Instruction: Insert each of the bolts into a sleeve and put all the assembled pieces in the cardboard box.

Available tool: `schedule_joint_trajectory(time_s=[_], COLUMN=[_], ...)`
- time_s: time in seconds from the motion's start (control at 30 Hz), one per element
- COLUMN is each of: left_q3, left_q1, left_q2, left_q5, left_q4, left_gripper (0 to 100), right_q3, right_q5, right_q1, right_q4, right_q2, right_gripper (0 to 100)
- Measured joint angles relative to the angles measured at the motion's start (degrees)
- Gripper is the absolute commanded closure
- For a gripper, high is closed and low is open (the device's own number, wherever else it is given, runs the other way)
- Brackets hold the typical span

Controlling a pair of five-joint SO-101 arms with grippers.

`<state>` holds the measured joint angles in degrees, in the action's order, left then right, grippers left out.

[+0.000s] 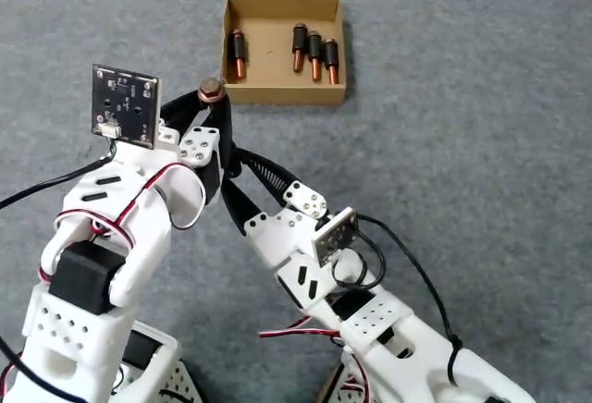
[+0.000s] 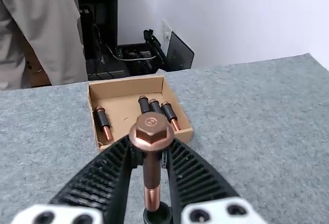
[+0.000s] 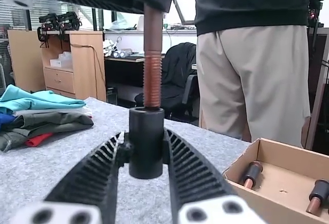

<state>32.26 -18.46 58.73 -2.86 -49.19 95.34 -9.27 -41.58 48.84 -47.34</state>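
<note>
The left pincer [image 2: 149,148] is clenching hard on the bolt [image 2: 150,175], its two ribbed black fingers [image 2: 115,172] pressing on the copper shank just under the hex head, and the head is sitting right above the fingertips. From that grasp the bolt is hanging straight down, and directly beneath the left pincer the right pincer [image 3: 146,143] is waiting with its own catch: it is squeezing the black sleeve [image 3: 146,131] upright between its tips, mouth facing up. The bolt's threaded end is just over that mouth, a little off centre. So both pincers are loaded, one stacked over the other, bolt above and sleeve below, and both are hovering over the grey table [image 1: 481,144]. Just beyond the left pincer's tips the cardboard box [image 1: 282,93] is lying open, its near wall close to the bolt head in the high view. Inside it four assembled pieces [image 1: 314,56] are resting flat, one alone on the side farther from the right pincer, three bunched together on the other side. Well off to the side of the right pincer, some folded clothes [image 3: 41,113] are lying on the table.
</note>
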Motion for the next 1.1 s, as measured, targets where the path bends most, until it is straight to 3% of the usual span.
schedule_joint_trajectory(time_s=[0.23,0.5,0.73,0.93,1.1], left_q3=[0.0,0.5,0.3,0.3,-1.3], left_q1=[-0.1,-1.1,-2.4,-2.4,-1.4], left_q2=[0.1,-0.4,-0.2,-0.2,-0.8], left_q5=[0.1,0.4,0.2,0.6,7.6], left_q4=[-1.1,-9.0,-9.1,-9.1,-12.2], left_gripper=[98,98,98,85,79], right_q3=[0.0,-0.1,-0.1,-0.1,-0.1], right_q5=[0.0,-0.2,-0.3,-0.3,-0.1], right_q1=[0.0,-0.2,0.0,0.0,-0.2], right_q4=[0.0,0.0,0.0,0.0,0.0], right_q2=[0.0,-0.3,-0.5,-0.5,-0.5], right_gripper=[99.8,99.8,99.8,99.8,99.8])
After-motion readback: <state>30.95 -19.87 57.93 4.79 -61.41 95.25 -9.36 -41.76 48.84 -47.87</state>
